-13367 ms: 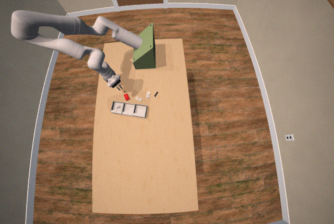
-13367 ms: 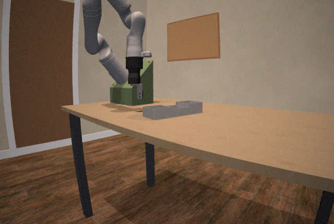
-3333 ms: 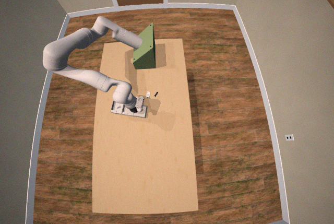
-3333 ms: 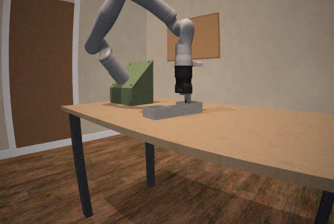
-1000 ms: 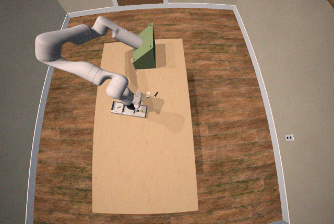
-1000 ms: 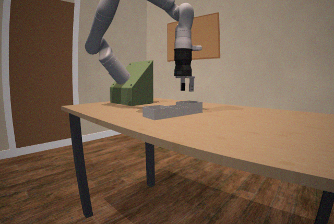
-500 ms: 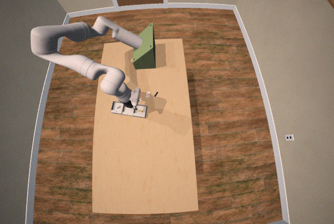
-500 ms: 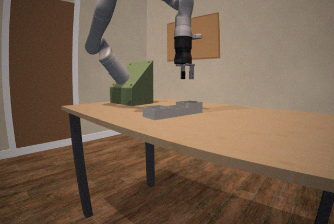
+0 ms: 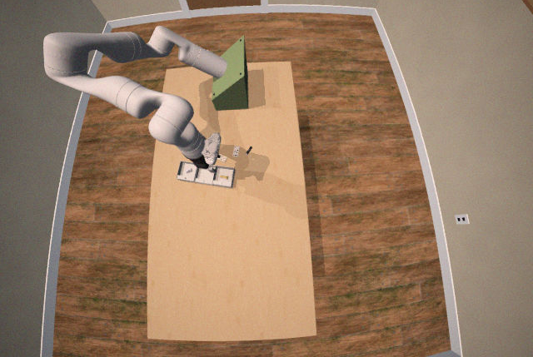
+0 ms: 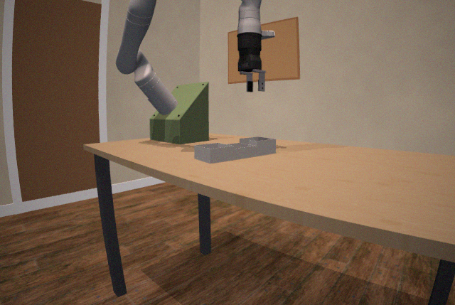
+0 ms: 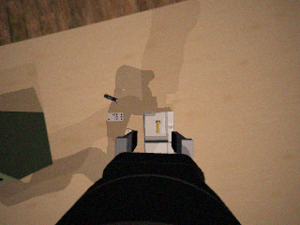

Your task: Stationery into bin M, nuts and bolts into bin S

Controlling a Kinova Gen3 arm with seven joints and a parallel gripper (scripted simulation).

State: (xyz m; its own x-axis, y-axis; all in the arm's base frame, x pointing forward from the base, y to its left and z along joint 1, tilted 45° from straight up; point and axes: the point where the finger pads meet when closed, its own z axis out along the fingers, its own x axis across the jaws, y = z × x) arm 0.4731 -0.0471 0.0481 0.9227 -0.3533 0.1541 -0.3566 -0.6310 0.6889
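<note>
Bolt [image 11: 157, 126], brass-coloured, lying in end compartment of grey bin [image 11: 158, 132] seen in wrist view, straight below tool [image 11: 154, 142]; letter mark on that compartment too small to read. Same bolt [image 9: 222, 176] visible from top in right-hand compartment of bin row [image 9: 206, 175]; small pale item [image 9: 187, 169] in far left compartment, kind unclear. Tool [image 10: 255, 86] raised well above bin [image 10: 234, 149] in exterior view, pointing straight down, fingers [image 10: 249, 85] spread to full width, gripping nothing. In wrist view both fingers framing bin end, apart from it. Domino [image 11: 115, 116], white with dark pips, flat on tabletop [image 11: 244, 94] just left of bin, not touching. Second white piece [image 11: 128, 131] peeking out beside left finger, mostly hidden. Small dark stick [image 11: 110, 97], maybe pen or marker, lying further out on tabletop, apart from domino. From top, domino [image 9: 236, 151] and dark stick [image 9: 248, 149] sitting just beyond bin row, near each other. Green wedge base [image 10: 180, 119] at far end of tabletop [image 10: 330, 180], arm [image 10: 139, 37] rising from it. Bin row standing flat on tabletop.
</note>
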